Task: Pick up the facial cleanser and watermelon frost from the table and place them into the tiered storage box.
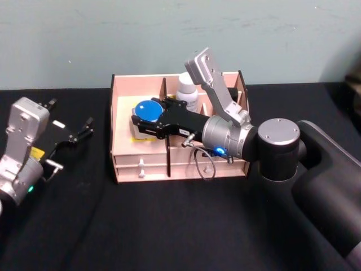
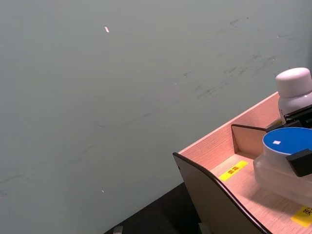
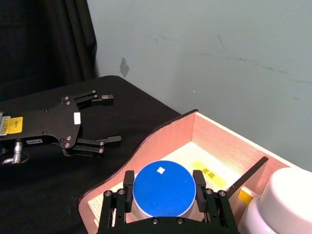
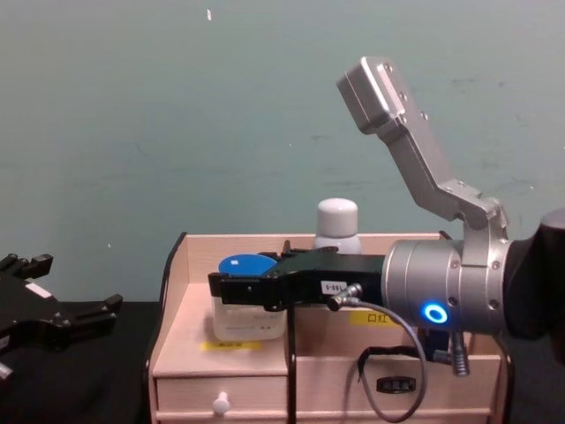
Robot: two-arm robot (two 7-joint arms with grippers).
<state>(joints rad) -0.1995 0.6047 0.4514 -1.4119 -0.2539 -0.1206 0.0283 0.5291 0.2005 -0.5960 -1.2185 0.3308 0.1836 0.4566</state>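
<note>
Reaching over the tiered storage box (image 1: 121,113) in the head view, the right gripper (image 1: 142,119) is opening its fingers around the blue-lidded jar (image 1: 148,109), confirmed by the right wrist view, where the left gripper (image 3: 105,119) waits open, farther off.

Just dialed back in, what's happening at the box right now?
The right gripper is reaching into the left compartment of the storage box, its jaws on either side of a clear jar with a blue lid, which sits at or near the compartment floor. A white bottle already stands in the rear middle section. The left gripper waits with jaws open over the black table, left of the box and holding nothing.
</note>
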